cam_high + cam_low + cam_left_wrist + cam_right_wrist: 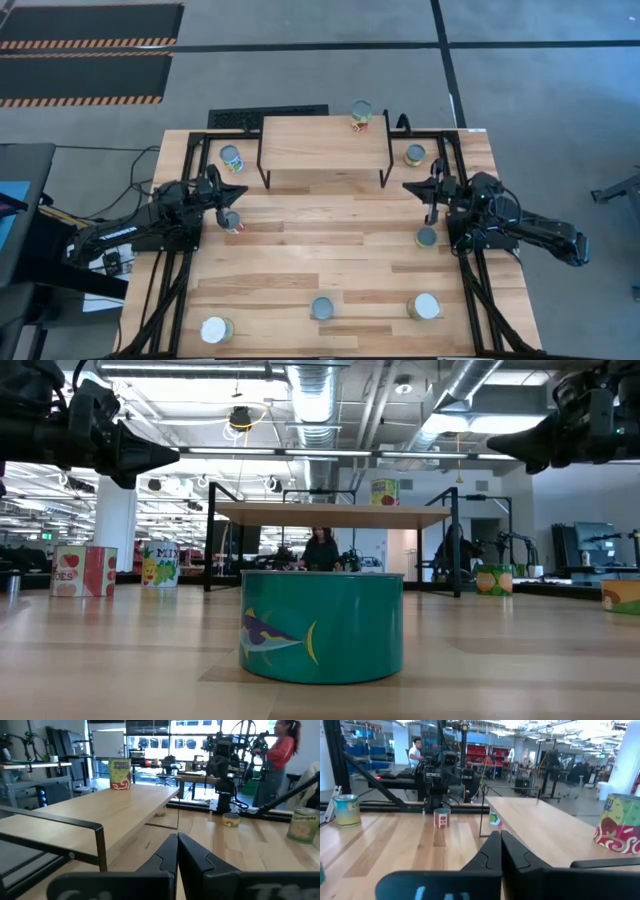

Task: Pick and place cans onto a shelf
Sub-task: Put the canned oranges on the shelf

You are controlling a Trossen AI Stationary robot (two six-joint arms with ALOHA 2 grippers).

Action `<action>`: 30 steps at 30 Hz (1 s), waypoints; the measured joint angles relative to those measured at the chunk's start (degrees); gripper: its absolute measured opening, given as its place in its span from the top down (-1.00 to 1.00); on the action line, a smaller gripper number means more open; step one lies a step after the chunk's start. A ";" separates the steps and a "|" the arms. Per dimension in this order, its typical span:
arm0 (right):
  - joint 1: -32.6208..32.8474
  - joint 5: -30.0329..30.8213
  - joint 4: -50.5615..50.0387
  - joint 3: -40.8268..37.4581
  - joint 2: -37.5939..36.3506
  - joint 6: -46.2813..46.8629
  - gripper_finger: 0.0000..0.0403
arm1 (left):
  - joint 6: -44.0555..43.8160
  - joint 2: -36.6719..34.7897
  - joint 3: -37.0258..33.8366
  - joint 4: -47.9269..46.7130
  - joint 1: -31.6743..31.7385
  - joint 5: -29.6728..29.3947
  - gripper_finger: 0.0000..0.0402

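Observation:
The shelf (325, 146), a light-wood board on black legs, stands at the table's far middle. One can with a green and red label (361, 113) stands on the shelf's far right corner; it also shows in the left wrist view (120, 774) and the right wrist view (618, 822). Several other cans stand upright on the table, among them a red one (232, 221) and a teal one (320, 625). My left gripper (242, 190) is shut and empty, raised off the shelf's left end. My right gripper (407, 187) is shut and empty, raised off the shelf's right end.
Cans stand at the far left (231, 157), far right (414, 154), right (427, 237) and along the near edge (215, 330) (426, 306). Black frame rails (185, 290) run along both table sides. People stand in the room beyond (280, 750).

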 joint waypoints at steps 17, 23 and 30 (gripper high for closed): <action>19.37 19.11 -15.29 2.36 3.74 8.94 0.96 | -0.51 0.29 -0.02 0.29 0.00 1.45 1.00; 25.87 22.53 -13.56 2.36 10.27 14.33 0.96 | -0.78 3.66 0.00 0.28 -0.73 1.47 1.00; 37.22 21.12 -18.66 10.66 20.22 26.27 0.96 | -0.84 9.13 0.00 0.24 -2.33 0.77 1.00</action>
